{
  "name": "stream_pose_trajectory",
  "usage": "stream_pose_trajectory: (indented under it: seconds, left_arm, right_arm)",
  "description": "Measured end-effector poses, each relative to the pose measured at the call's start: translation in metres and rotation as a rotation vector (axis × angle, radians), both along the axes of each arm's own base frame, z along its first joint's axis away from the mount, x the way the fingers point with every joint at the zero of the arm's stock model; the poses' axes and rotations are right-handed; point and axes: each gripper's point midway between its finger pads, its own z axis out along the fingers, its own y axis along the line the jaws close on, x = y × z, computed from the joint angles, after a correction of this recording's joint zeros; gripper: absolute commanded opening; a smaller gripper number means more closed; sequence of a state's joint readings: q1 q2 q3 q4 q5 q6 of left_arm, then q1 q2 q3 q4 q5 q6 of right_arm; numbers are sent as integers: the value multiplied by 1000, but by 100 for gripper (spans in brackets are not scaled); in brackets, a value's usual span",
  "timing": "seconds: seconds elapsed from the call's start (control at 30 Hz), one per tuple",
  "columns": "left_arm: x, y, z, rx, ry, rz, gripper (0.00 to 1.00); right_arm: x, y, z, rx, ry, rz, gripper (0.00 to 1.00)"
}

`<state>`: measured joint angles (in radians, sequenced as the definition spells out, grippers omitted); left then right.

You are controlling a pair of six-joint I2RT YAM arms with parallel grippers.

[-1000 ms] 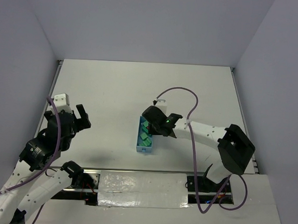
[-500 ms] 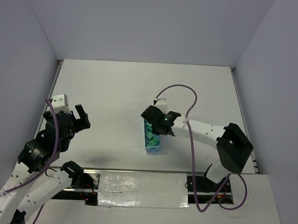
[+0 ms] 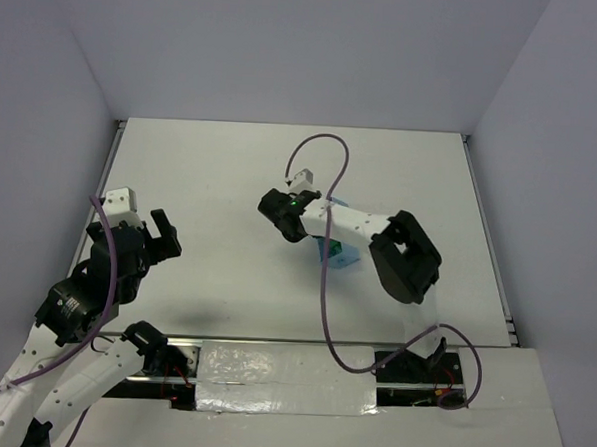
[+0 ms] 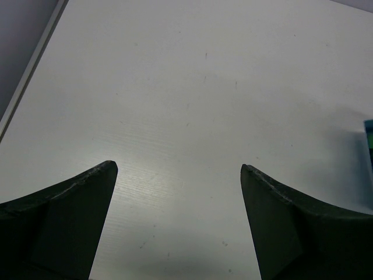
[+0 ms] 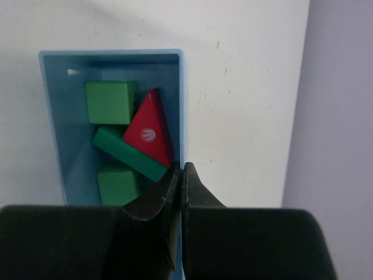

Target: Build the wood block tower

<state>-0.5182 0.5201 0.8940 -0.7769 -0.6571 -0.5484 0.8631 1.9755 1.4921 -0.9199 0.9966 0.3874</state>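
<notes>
In the right wrist view a light blue tray (image 5: 111, 53) holds the tower's pieces. They are a green cube (image 5: 111, 102), a red triangular block (image 5: 150, 131), a long green block (image 5: 128, 154) and another green block (image 5: 119, 184). My right gripper (image 5: 182, 169) is shut on the tray's right wall, one finger inside and one outside. From above, the tray (image 3: 341, 255) shows only partly under the right forearm. My left gripper (image 3: 163, 238) stands open over bare table at the left, far from the blocks, with nothing between its fingers (image 4: 99, 175).
White walls (image 3: 540, 196) close in the table on three sides. A purple cable (image 3: 328, 145) loops above the right arm. The right arm's elbow (image 3: 407, 254) sits just right of the tray. The tray's edge (image 4: 369, 140) shows at the far right of the left wrist view.
My right gripper has shut on the tray's wall. The right arm has folded and swung, carrying the tray to the right and turning it. The left arm has not moved.
</notes>
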Motion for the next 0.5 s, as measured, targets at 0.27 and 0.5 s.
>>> stream_pose_trajectory:
  seconds: [0.27,0.5]
  left_arm:
    - [0,-1,0,-1,2,-9,99]
    - [1,-3,1,-1,-1,-21,99]
  right_arm:
    - [18,10,-9,-189,27,32,19]
    - [10,29,-13,-174,25,74,39]
